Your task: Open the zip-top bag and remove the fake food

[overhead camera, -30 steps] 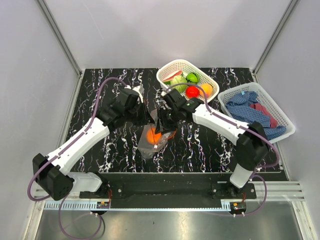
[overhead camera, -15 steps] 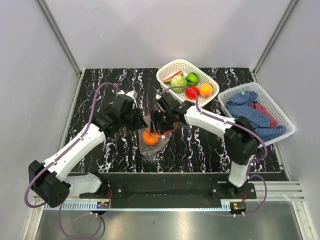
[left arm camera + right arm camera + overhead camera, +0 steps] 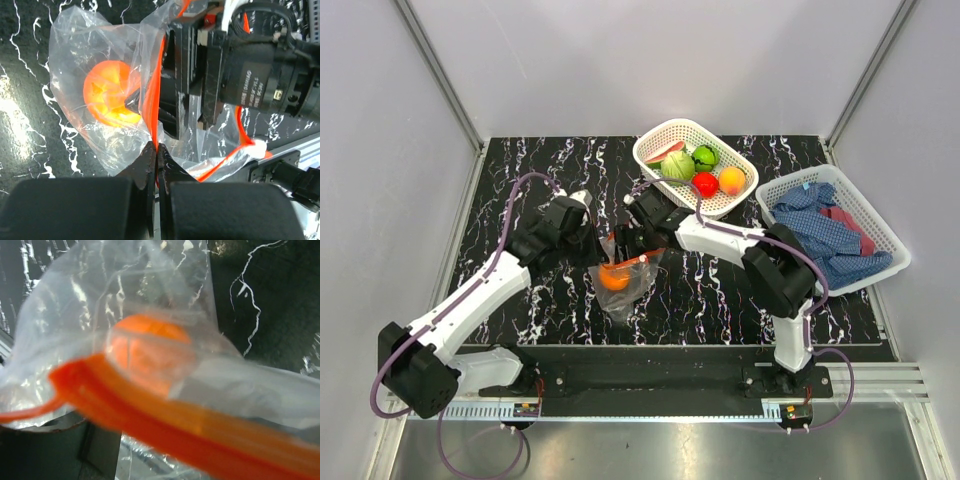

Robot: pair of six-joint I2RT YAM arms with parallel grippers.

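Steadiness from left claw, clenched on clear crinkly zip-top bag, lets right claw, state unclear, reach mid-frame orange toy ball.

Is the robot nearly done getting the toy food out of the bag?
Partly. The zip-top bag is open, and toy food lies in the white basket. The left end effector pinches the zip strip while the right end effector pokes into the mouth. Left to do: the orange ball is inside.
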